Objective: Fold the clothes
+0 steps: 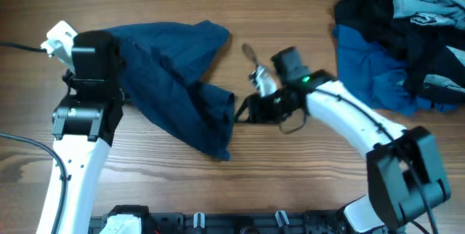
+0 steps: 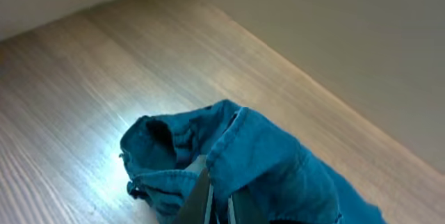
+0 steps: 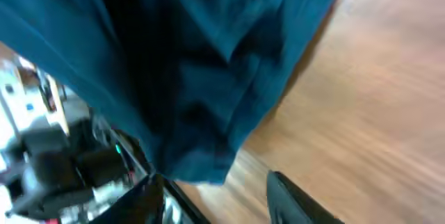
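One pair of navy shorts hangs rumpled from the left jaws over the worktop, left of the middle. From overhead the cloth is broad at its upper end, where one flap reaches toward the centre. It narrows as it runs down to a creased tail near the front edge.

The left jaws are clenched on the shorts. The left wrist view shows the two thin fingers close together at the bottom of the picture. Blue fabric is bunched around and just ahead of them, with a seamed edge and a rolled opening beyond, above the bare wood. From overhead the left arm covers the left side of the garment, so the pinch itself is hidden there.

The right jaws are released and hold nothing. From overhead they sit at the right edge of the shorts, about halfway down, pointing left at the cloth. Whether they touch it cannot be told. The right wrist view is blurred. It shows the two dark fingers well apart at the bottom with wood between them. The dark fabric hangs above them, and its lowest edge comes down near the left finger.

Several more clothes sit in a pile at the far right corner: black, mid-blue and pale denim pieces heaped together, well apart from both jaws and from the shorts.
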### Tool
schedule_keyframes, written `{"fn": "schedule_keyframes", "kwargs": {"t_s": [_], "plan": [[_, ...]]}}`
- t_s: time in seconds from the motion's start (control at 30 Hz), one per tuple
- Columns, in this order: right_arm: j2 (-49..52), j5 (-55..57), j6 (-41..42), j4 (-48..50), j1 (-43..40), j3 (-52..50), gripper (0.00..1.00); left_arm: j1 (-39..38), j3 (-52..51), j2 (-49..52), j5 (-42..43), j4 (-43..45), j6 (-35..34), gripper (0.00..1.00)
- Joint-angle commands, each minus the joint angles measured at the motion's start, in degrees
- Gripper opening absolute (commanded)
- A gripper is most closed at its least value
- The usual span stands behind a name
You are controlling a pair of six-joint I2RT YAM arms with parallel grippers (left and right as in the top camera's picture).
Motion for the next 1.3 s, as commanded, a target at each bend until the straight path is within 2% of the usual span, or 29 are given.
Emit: {"fn": "schedule_keyframes", "kwargs": {"t_s": [0.0, 0.1, 0.2, 0.3, 0.4, 0.47, 0.67, 1.27], "plan": [[0.3, -1.6, 4.5, 0.8, 5.4, -2.1, 0.41, 1.9, 0.8, 0.1, 2.1, 1.1, -0.2, 0.04], [0.3, -2.8, 12.0, 1.7, 8.9, -2.6, 0.41, 2.0, 0.8, 0.1, 2.1, 1.0, -0.2, 0.04], [0.3, -2.5, 25.0, 6.2, 12.4, -3.5, 0.41, 2.0, 0.8, 0.1, 2.1, 1.0, -0.2, 0.04], [0.3, 1.7, 39.1, 12.2, 16.8, -5.4, 0.4, 2.0, 0.8, 0.1, 2.1, 1.0, -0.2, 0.04], [0.3, 6.5, 47.4, 14.6, 19.3, -8.3, 0.4, 2.0, 0.8, 0.1, 2.1, 0.6, -0.2, 0.04], [0.3, 7.8, 49.3, 14.6, 18.6, -9.7, 0.41, 2.0, 0.8, 0.1, 2.1, 0.2, -0.2, 0.04], [0.3, 9.1, 47.1, 14.0, 14.4, -10.5, 0.46, 2.0, 0.8, 0.1, 2.1, -0.2, -0.2, 0.04], [0.3, 13.6, 51.8, 25.4, 17.3, -12.1, 0.51, 2.0, 0.8, 0.1, 2.1, -0.5, -0.2, 0.04]]}}
